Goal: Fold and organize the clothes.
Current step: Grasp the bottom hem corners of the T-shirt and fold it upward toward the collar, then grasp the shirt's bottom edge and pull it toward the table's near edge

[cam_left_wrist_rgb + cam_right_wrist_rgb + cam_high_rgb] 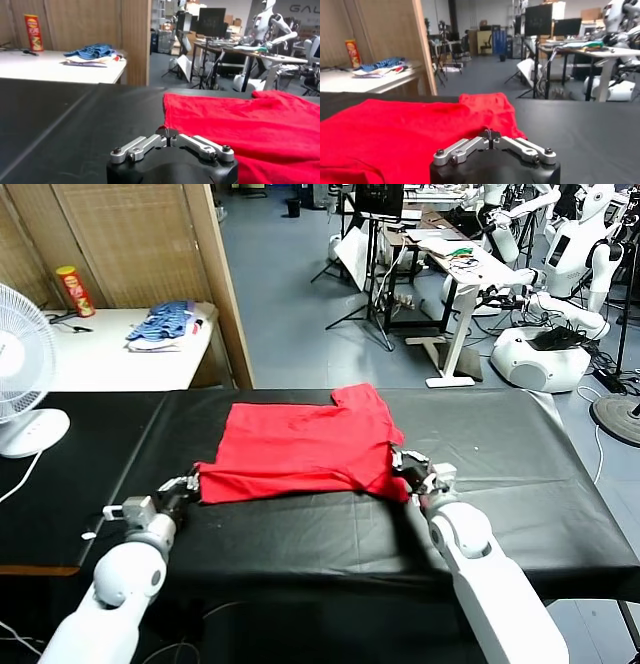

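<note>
The clothes are one bright red T-shirt (300, 444), folded into a rough rectangle on the black table (520, 484), plain side up, with one sleeve sticking out at its far right. My left gripper (192, 482) is raised above the table at the shirt's near left corner. In the left wrist view its fingertips are together on that corner of the shirt (240, 125), and the gripper (168, 132) is shut. My right gripper (405, 464) is at the near right corner. In the right wrist view it (490, 134) is slightly open, against the edge of the red cloth (410, 125).
A white fan (20, 374) stands at the table's far left. Behind it a white side table (100, 359) carries a blue striped pile of clothes (165, 322) and a red can (75, 291). A wooden partition (225, 284) rises behind the black table. Other robots and desks stand at the back right.
</note>
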Controlling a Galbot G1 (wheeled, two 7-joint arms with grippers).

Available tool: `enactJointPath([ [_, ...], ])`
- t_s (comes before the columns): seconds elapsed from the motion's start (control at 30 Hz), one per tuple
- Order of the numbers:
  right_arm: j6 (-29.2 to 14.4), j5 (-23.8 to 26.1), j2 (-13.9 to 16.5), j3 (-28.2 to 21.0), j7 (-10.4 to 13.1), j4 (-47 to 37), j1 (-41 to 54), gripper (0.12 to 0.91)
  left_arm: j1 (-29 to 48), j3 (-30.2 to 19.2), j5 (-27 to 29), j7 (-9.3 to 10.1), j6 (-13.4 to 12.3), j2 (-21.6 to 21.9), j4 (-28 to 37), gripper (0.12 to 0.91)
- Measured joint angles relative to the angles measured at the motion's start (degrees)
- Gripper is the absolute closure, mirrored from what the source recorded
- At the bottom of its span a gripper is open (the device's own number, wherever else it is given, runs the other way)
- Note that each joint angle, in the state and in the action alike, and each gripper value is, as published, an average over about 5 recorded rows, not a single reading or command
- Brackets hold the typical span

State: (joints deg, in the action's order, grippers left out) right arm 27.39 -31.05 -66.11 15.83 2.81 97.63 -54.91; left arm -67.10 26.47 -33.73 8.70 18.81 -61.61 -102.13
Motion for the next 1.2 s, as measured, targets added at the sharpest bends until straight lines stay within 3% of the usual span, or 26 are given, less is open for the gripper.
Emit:
enactJointPath([
  [0.17, 0.9, 0.8, 2.5, 1.9, -0.4, 6.8, -6.2, 0.259, -1.1, 0.5, 0.4, -0.43, 0.3, 0.0, -0.6, 0.562],
  [0.27, 0.7, 2.1, 3.2, 2.5, -1.1, 9.0, -9.5, 0.231, -2.4, 1.2, 0.4, -0.97, 0.6, 0.2, -1.2, 0.397],
  [0.4, 0.5, 3.2, 3.2, 2.5, -1.4, 10.1, -12.3, 0.231, -4.4, 1.9, -1.4, -1.25, 1.4, 0.3, -1.6, 0.254],
  [0.6, -0.3, 5.1, 2.8, 2.3, -1.7, 10.0, -13.8, 0.406, -5.3, 2.7, -5.7, -1.31, 2.6, 0.4, -0.6, 0.233],
  [0.73, -0.5, 5.6, 2.9, 2.2, -1.8, 9.9, -13.9, 0.672, -5.5, 2.7, -6.5, -1.80, 2.5, 0.4, -0.1, 0.282],
  [0.87, -0.5, 5.5, 3.2, 2.1, -1.8, 9.6, -13.5, 0.859, -5.8, 2.8, -6.3, -2.07, 2.4, 0.4, 0.1, 0.480],
  [0.93, -0.3, 4.8, 3.5, 2.1, -1.6, 9.6, -13.3, 0.898, -5.7, 2.7, -6.2, -2.08, 2.4, 0.4, 0.2, 0.581],
  [1.1, 2.3, 0.0, 4.9, 2.7, 0.3, 11.4, -12.8, 0.903, -5.7, 2.4, -4.9, -2.21, 2.7, 0.9, 0.3, 0.824],
  [1.2, 5.1, -3.9, 6.1, 3.4, 1.9, 12.8, -13.1, 0.903, -6.0, 2.1, -2.4, -1.85, 2.9, 1.6, -0.2, 0.896],
])
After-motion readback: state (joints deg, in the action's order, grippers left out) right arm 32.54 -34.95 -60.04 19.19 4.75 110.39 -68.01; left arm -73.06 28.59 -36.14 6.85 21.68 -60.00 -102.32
